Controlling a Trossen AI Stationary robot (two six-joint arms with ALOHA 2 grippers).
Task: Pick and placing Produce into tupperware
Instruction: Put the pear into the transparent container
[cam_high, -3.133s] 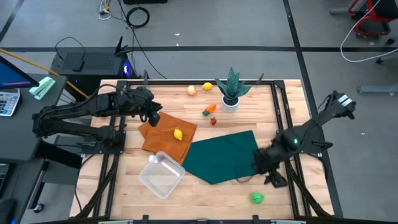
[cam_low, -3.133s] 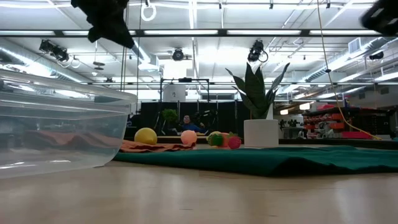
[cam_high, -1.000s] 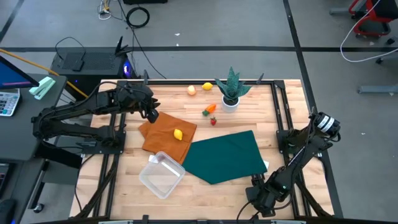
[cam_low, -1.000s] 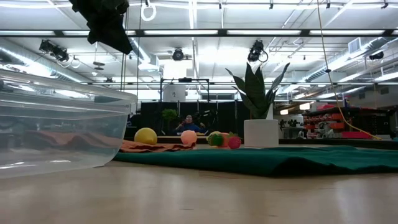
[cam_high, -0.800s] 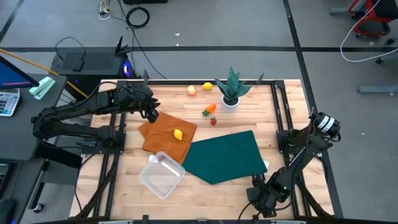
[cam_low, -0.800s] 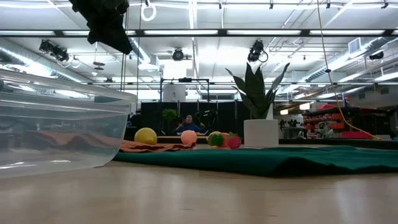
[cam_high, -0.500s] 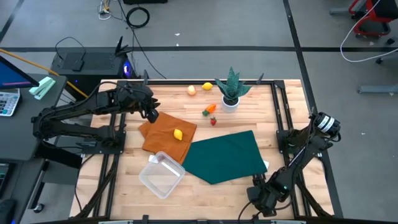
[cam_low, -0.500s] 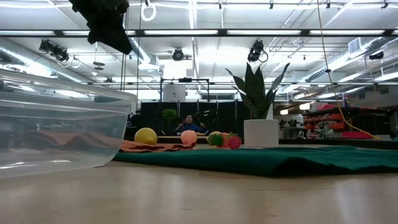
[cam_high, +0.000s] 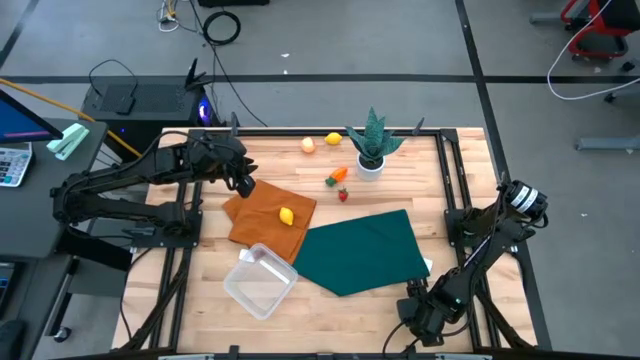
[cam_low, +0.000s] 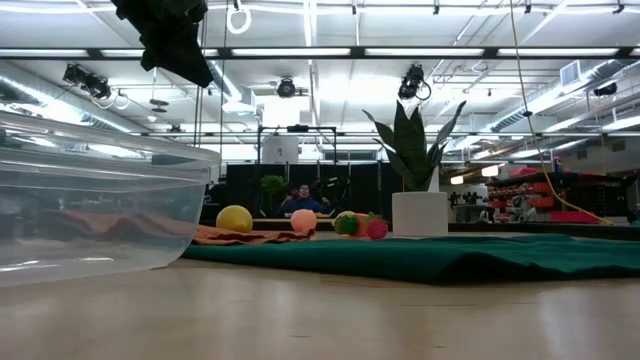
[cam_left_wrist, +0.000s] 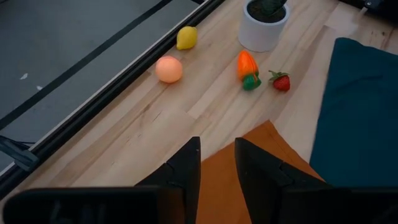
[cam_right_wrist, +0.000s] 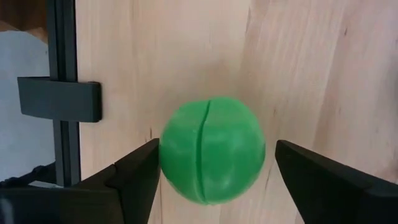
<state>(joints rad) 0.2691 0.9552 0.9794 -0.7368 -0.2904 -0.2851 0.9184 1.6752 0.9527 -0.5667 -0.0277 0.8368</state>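
A green toy ball (cam_right_wrist: 211, 157) lies on the bare wood near the table's near right corner. My right gripper (cam_high: 418, 318) hangs over it, open, one finger on either side of it (cam_right_wrist: 217, 152); I cannot tell whether a finger touches it. The clear tub (cam_high: 260, 280) stands near the front left. A yellow toy (cam_high: 287, 215) lies on the orange cloth (cam_high: 262, 222). A peach ball (cam_left_wrist: 169, 69), a yellow lemon (cam_left_wrist: 186, 38), an orange carrot (cam_left_wrist: 247, 64) and a red strawberry (cam_left_wrist: 281, 81) lie at the far side. My left gripper (cam_high: 243, 185) is partly open, above the orange cloth's far corner.
A spiky green plant in a white pot (cam_high: 372, 145) stands at the far edge. A dark green cloth (cam_high: 365, 250) lies spread right of the tub. The black frame rail (cam_right_wrist: 62, 93) runs close beside the green ball.
Nothing has moved in the last second. About three seconds ago my right gripper stood by the green cloth's right edge; since then it has gone toward the table's near edge and down over the green ball.
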